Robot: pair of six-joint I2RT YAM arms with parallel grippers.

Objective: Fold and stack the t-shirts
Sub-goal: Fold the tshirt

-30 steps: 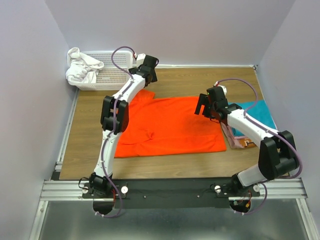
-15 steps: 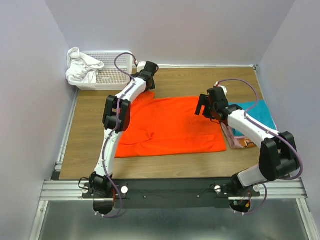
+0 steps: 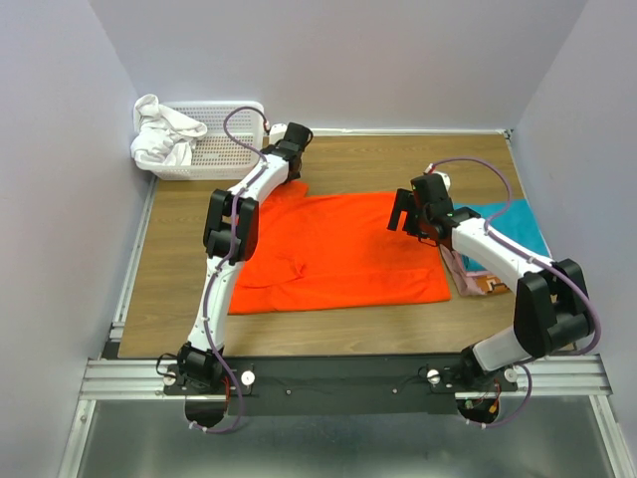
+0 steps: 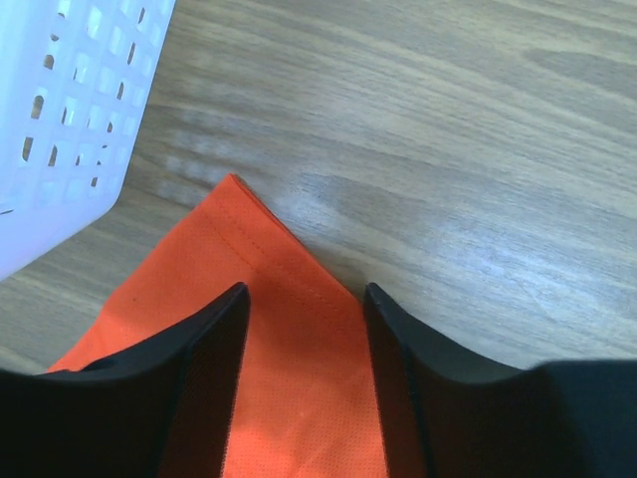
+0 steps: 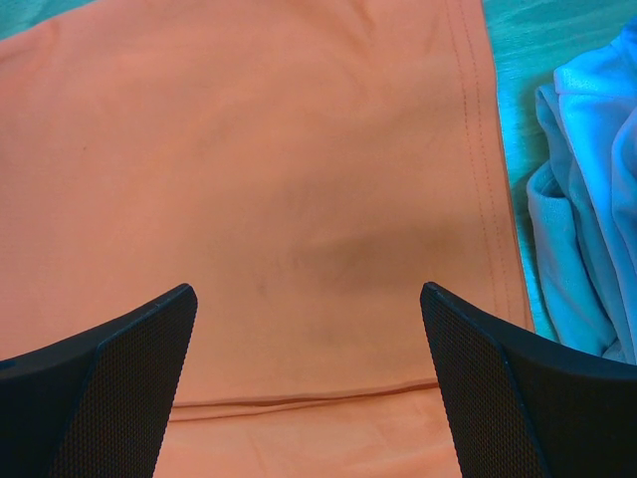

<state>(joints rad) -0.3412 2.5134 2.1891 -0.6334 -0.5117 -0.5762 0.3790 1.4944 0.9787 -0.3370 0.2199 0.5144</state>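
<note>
Basket point(image 3: 221, 149): white plastic, near left of left pincer point(image 4: 305, 291).
Left pincer: partly spread, fingers astride sleeve corner of orange t-shirt point(image 3: 338, 254).
Orange t-shirt: flat on table point(image 3: 398, 159), under both pincers.
Right pincer point(image 5: 307, 291): spread wide, above orange cloth.
Teal t-shirt point(image 3: 516, 221): just right of right pincer.

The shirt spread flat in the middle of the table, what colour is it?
The shirt is plain bright orange, with no pattern. The top external view shows it best.
</note>
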